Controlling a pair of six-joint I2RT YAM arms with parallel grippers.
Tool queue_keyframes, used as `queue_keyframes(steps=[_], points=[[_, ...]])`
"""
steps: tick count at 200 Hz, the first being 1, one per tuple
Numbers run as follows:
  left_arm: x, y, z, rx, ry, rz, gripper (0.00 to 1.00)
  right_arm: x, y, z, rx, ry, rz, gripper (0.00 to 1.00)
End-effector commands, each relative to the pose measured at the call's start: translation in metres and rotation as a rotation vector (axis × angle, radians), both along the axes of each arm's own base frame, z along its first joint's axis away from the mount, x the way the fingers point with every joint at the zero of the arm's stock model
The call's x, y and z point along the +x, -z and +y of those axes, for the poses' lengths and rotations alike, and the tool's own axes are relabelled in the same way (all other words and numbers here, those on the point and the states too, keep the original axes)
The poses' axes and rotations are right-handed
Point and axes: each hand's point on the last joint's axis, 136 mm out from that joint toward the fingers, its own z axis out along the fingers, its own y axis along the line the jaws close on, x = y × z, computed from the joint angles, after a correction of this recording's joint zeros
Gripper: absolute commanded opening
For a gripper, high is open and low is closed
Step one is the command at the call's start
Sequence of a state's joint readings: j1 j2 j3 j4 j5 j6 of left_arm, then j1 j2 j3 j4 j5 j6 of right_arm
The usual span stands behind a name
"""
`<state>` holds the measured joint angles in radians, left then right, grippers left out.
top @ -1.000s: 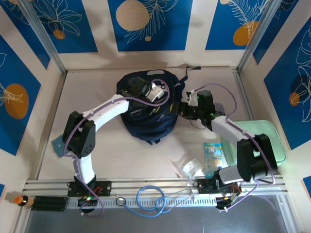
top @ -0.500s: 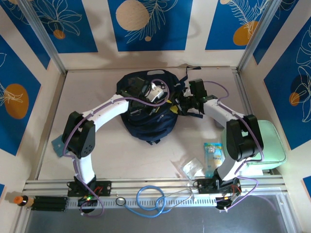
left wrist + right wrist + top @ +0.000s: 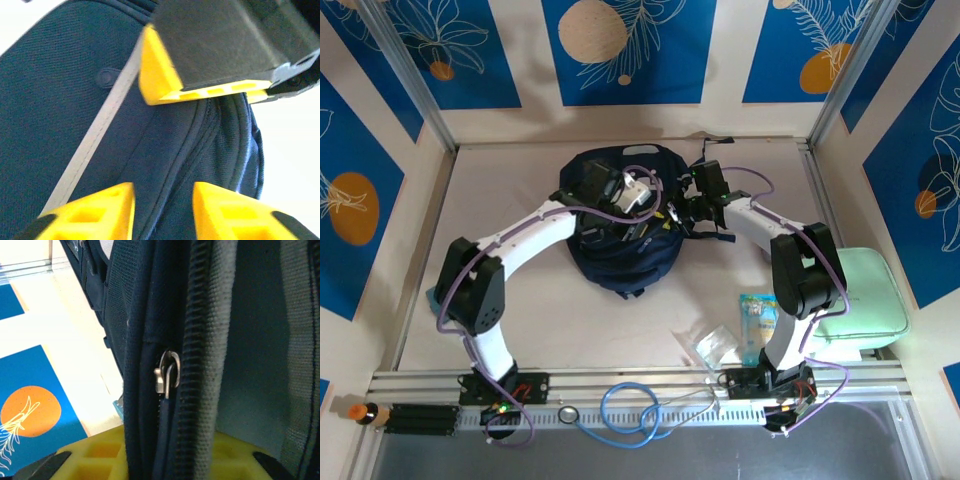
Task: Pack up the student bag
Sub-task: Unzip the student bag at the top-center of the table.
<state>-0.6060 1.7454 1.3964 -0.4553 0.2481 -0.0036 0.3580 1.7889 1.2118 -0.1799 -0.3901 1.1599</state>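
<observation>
— Loosened on the left, folded in on the right: my left claw (image 3: 162, 194) has let its fingers part since a second ago and that elbow has slid toward the left edge of the overhead frame. Meanwhile my right arm has swung in from the right side.

— Where's the student bag (image 3: 620, 250)?

— Middle of the table (image 3: 540, 320), in the upper half of the overhead frame. Its long axis runs top to bottom, tilted a touch. My left claw is released and hangs right over the navy cloth, nothing between the pads.

— And the right?

— My right claw (image 3: 165, 457) looks clenched on the bag's zip edge, with cloth running straight down between the yellow pads. From that claw the bag lies to the left in the overhead frame. Both claws meet at its upper right rim, just beside each other.

— Which is nearer for the next move?

— Both are at it, but the right has the hold. I'd judge the opening gets drawn leftward, across that long axis, with the left closing to pull while the right holds still.

— What do the views add?

— Left wrist gives the pale stripe (image 3: 95, 140) down the left of its frame, and the right claw's finger (image 3: 160, 75) at the top. Right wrist gives the metal zip pull (image 3: 167, 371) mid-frame, too small to make out from overhead.
</observation>
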Motion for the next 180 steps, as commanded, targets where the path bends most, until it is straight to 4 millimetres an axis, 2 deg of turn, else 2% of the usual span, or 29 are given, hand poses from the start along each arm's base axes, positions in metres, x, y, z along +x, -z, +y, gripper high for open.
queue_keyframes(steps=[1, 31, 60, 75, 97, 123, 180], points=[[-0.007, -0.020, 0.019, -0.026, -0.156, 0.037, 0.40, 0.005, -0.018, 0.013, 0.062, -0.036, -0.059, 0.19], [-0.038, -0.011, 0.025, -0.074, -0.278, 0.149, 0.48, 0.005, -0.026, 0.020, 0.129, -0.047, -0.074, 0.17], [-0.063, 0.003, 0.012, -0.235, -0.363, 0.291, 0.50, 0.004, -0.033, 0.024, 0.173, -0.054, -0.070, 0.16], [-0.069, 0.009, 0.006, -0.310, -0.406, 0.320, 0.50, 0.004, -0.035, 0.025, 0.183, -0.054, -0.069, 0.16], [-0.063, 0.010, 0.000, -0.412, -0.456, 0.311, 0.51, 0.003, -0.037, 0.026, 0.195, -0.055, -0.068, 0.16], [-0.052, 0.021, 0.003, -0.446, -0.532, 0.296, 0.51, 0.001, -0.038, 0.028, 0.209, -0.061, -0.062, 0.16], [-0.038, 0.019, -0.007, -0.521, -0.538, 0.264, 0.51, -0.004, -0.037, 0.028, 0.204, -0.057, -0.057, 0.16]])
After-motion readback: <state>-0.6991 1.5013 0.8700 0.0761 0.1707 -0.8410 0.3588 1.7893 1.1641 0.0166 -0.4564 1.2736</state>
